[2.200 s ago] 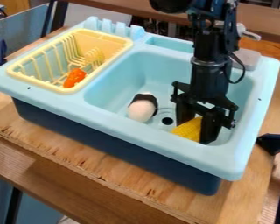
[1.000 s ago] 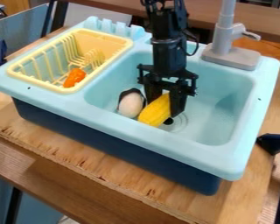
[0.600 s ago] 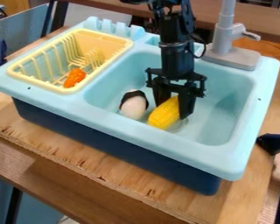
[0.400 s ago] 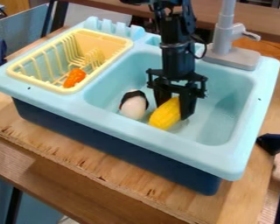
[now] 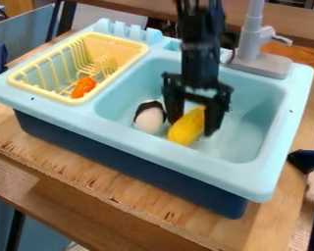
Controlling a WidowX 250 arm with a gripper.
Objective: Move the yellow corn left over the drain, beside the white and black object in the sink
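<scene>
- In the camera view, the black two-finger gripper [image 5: 194, 128] is hanging down into the deep basin of a light-blue plastic toy sink [image 5: 186, 156].
- Its fingers [image 5: 214, 117] are standing open, spread apart on either side of a yellow, elongated plastic corn cob [image 5: 186, 128].
- The cob is lying in the basin between and below the fingers, its near end pointing toward the camera.
- A rounded white-and-black toy [image 5: 149, 118] is resting in the basin just beside the fingers, on the view's left.
- Farther left of the fingers, a pale-yellow plastic dish rack [image 5: 46, 93] is holding a small orange toy [image 5: 84, 87].
- Behind the fingers, toward the view's right, a grey plastic faucet [image 5: 252, 44] is rising from the sink's rim.
- Below them all, a wooden worktop [image 5: 140, 214] is carrying the sink.
</scene>
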